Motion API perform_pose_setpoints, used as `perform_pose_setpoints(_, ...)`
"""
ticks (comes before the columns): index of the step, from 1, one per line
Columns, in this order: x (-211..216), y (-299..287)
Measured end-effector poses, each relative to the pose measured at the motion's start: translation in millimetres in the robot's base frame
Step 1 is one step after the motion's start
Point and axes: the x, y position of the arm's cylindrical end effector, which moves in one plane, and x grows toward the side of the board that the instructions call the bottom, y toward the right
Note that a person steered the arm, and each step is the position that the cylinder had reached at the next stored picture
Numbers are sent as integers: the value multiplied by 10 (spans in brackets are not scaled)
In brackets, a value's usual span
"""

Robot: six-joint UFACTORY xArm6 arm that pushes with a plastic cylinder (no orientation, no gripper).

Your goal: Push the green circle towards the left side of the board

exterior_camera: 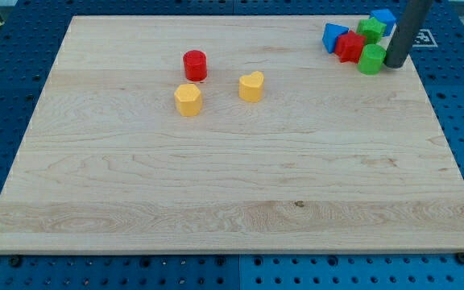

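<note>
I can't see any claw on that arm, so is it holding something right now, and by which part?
Nothing is held. My tip has no claw; it only pushes, and it stands against the right side of the green circle.

Green circle (371, 59), pale wooden board (232, 185)

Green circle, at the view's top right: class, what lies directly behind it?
Behind the green circle sit a red block and another green block. My tip stands on its right.

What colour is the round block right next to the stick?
Green. The green circle sits just left of my tip, seen in the camera view.
</note>
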Motion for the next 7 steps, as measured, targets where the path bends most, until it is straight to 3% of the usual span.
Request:
perform_pose_setpoints(4, -78, 39)
perform_pose_setpoints(7, 115, -1120)
